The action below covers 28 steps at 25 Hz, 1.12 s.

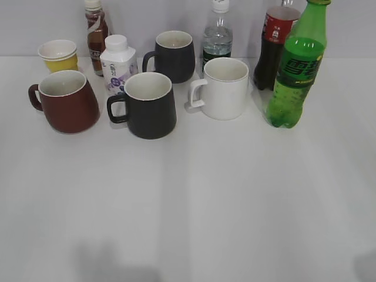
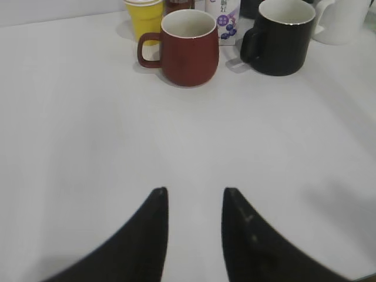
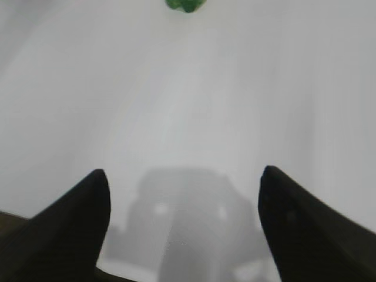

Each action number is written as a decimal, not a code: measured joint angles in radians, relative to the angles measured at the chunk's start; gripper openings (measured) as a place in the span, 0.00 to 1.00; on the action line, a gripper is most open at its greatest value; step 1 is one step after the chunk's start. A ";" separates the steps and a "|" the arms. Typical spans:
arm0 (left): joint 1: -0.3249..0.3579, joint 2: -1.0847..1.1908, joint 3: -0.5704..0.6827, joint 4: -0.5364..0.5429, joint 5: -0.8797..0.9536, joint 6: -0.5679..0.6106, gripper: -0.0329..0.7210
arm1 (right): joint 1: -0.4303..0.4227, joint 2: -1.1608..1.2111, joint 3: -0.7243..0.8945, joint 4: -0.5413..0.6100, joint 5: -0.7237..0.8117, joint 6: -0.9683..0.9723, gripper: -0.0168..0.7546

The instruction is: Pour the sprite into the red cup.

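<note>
The sprite (image 1: 295,70) is a tall green bottle standing upright at the back right of the white table; only its base (image 3: 185,4) shows at the top of the right wrist view. The red cup (image 1: 66,101) stands upright at the left with its handle to the left; it also shows in the left wrist view (image 2: 188,50). My left gripper (image 2: 195,191) is open and empty over bare table, well in front of the red cup. My right gripper (image 3: 183,176) is wide open and empty, far short of the sprite. Neither gripper shows in the exterior view.
A black mug (image 1: 148,106), a second black mug (image 1: 173,56), a white mug (image 1: 222,88), a yellow paper cup (image 1: 59,56), a small white carton (image 1: 118,66), a brown drink bottle (image 1: 96,35), a water bottle (image 1: 218,38) and a cola bottle (image 1: 275,44) crowd the back.
</note>
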 joint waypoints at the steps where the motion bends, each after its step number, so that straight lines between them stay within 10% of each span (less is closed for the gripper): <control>1: 0.000 0.000 0.000 0.000 0.000 0.000 0.37 | 0.000 0.000 0.000 0.001 -0.002 0.000 0.78; 15: 0.003 0.000 0.000 0.000 0.000 0.001 0.37 | 0.000 0.001 0.000 0.005 -0.015 -0.001 0.78; 28: 0.334 0.000 0.001 0.000 -0.001 0.001 0.37 | -0.185 -0.099 0.000 0.013 -0.017 -0.002 0.78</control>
